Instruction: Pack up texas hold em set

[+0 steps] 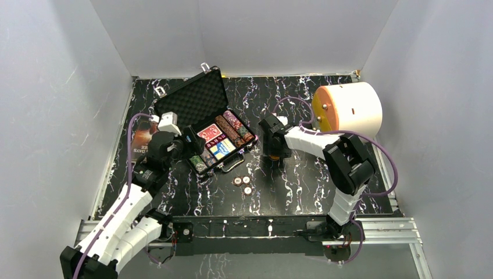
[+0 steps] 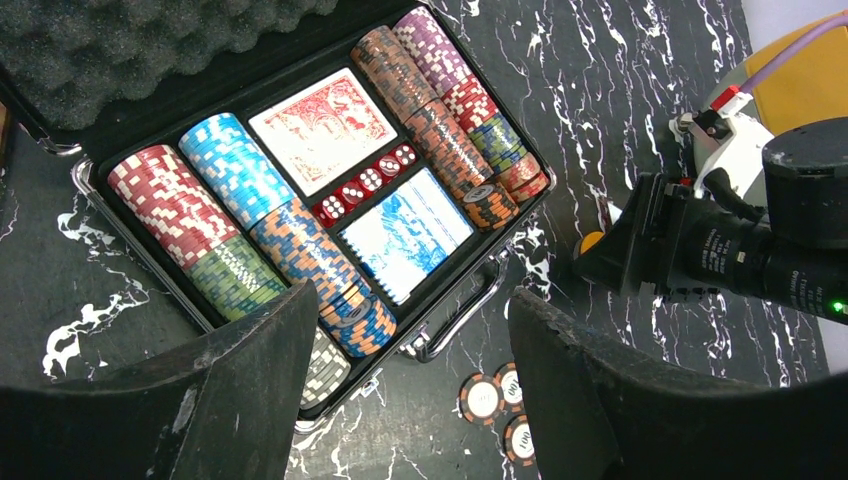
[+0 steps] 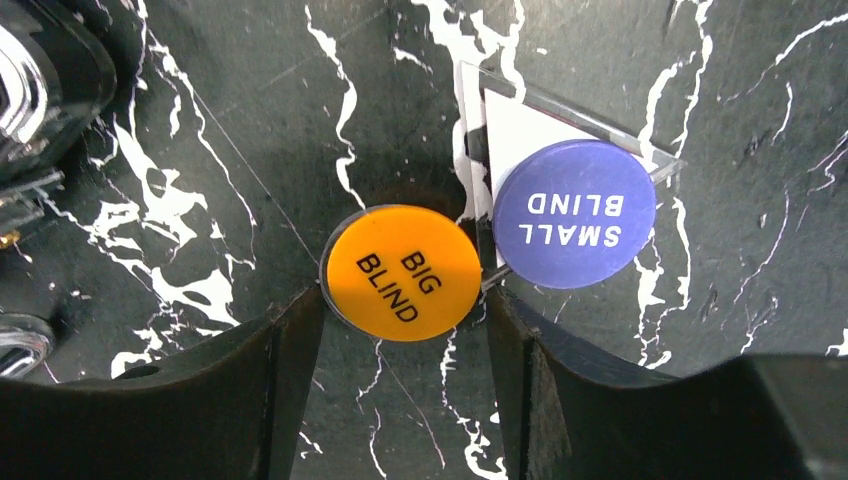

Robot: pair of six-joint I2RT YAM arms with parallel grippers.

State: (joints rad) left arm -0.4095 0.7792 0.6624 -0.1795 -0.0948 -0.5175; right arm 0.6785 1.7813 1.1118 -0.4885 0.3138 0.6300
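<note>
Right tool (image 3: 402,300) straddles orange button (image 3: 403,272), grip unclear | purple button (image 3: 574,214) just beside | left tool (image 2: 410,295) spread above case (image 2: 250,85)

We see: table (image 1: 290,192) black marble, white veins. Case (image 1: 192,99) black, silver trim, dark grey egg-crate foam in the lid. Chips (image 2: 165,200) in rows: red/white, light blue/white, green, blue/orange, brown, purple. Red deck (image 2: 322,128) ornate print, blue deck (image 2: 405,232) likewise. Dice (image 2: 365,183) red, white pips. BIG BLIND button (image 3: 405,272) orange, black text. SMALL BLIND button (image 3: 573,212) purple, white text. Cylinder (image 1: 354,107) white, orange face.
</note>
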